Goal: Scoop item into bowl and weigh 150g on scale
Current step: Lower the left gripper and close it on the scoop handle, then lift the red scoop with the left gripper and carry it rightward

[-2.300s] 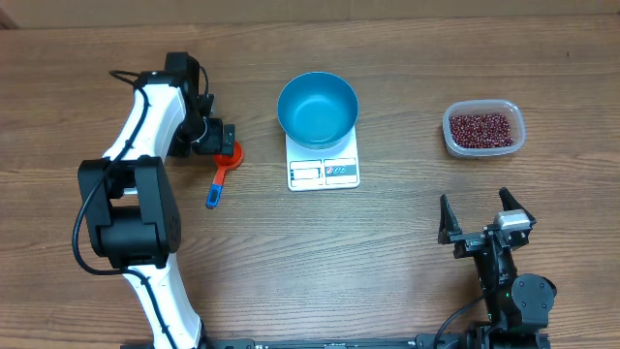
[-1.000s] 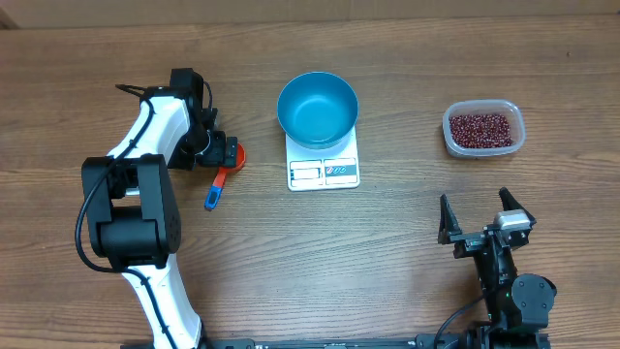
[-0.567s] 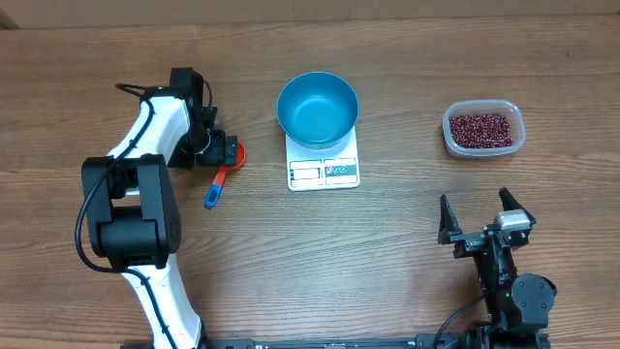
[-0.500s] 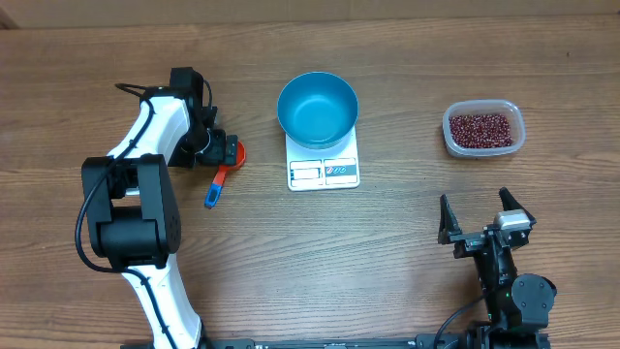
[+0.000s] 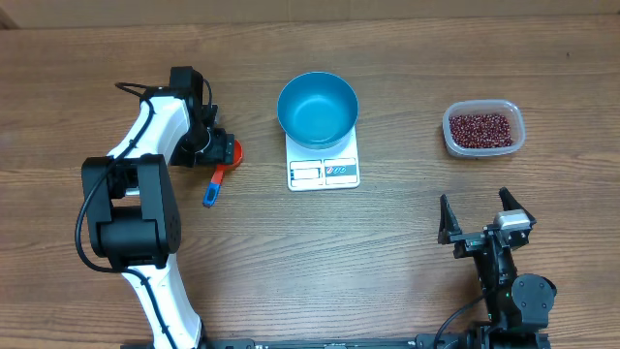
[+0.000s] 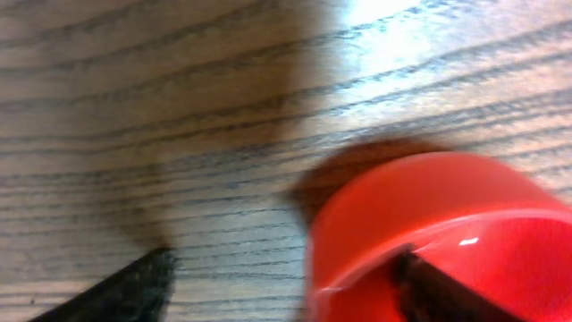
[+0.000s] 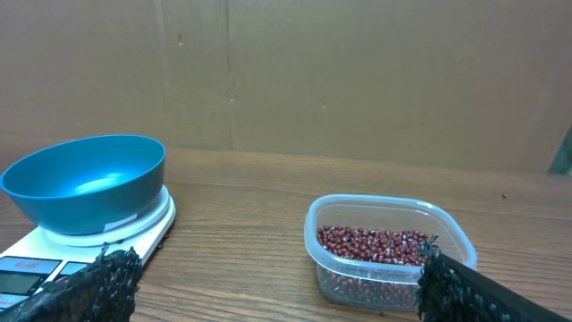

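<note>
Dark red-brown beans (image 5: 480,128) are seen heaped loosely in a clear plastic tub (image 5: 449,133) at the far right of the wooden surface (image 5: 387,262). The tub is set well apart from everything else. In the right wrist view the beans (image 7: 371,241) are shown filling only its lower part, below the clear wall (image 7: 329,268).

A bright blue bowl (image 5: 318,107) is placed on a small white scale (image 5: 324,172) near the middle of the surface. The bowl is empty and overhangs the scale's far half, while the display panel at the near edge is left uncovered. The reading cannot be made out.

A scoop (image 5: 218,176) is laid on the surface to the left of the scale, apart from it. It is made up of a red cup, an orange-red neck and a blue handle end pointing toward the near edge.

The left end effector (image 5: 221,147) is held low over the scoop's red cup. In the left wrist view its fingers are seen spread: one dark fingertip (image 6: 134,282) is shown over bare wood, clear of the cup, and the other is set at the cup's rim, so nothing is pinched.

The right end effector (image 5: 477,218) is parked near the front right of the surface, fingers spread wide and empty, and is pointed toward the tub and the bowl. A brown cardboard wall (image 7: 357,80) is seen behind the surface
</note>
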`<action>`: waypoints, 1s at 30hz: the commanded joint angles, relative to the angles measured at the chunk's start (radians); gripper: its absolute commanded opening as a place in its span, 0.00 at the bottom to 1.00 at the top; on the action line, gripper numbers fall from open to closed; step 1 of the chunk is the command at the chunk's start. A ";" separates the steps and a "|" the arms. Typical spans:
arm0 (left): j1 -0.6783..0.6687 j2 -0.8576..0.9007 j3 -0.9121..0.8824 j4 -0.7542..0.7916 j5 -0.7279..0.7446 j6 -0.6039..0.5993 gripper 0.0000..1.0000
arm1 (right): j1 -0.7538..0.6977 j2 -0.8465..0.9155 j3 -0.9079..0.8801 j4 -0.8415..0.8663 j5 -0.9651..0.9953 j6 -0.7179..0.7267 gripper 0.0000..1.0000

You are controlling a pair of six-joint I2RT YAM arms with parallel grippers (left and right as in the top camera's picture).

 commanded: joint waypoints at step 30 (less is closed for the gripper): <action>-0.001 0.004 -0.019 -0.031 0.009 0.002 0.04 | -0.003 -0.010 -0.011 0.004 -0.004 0.003 1.00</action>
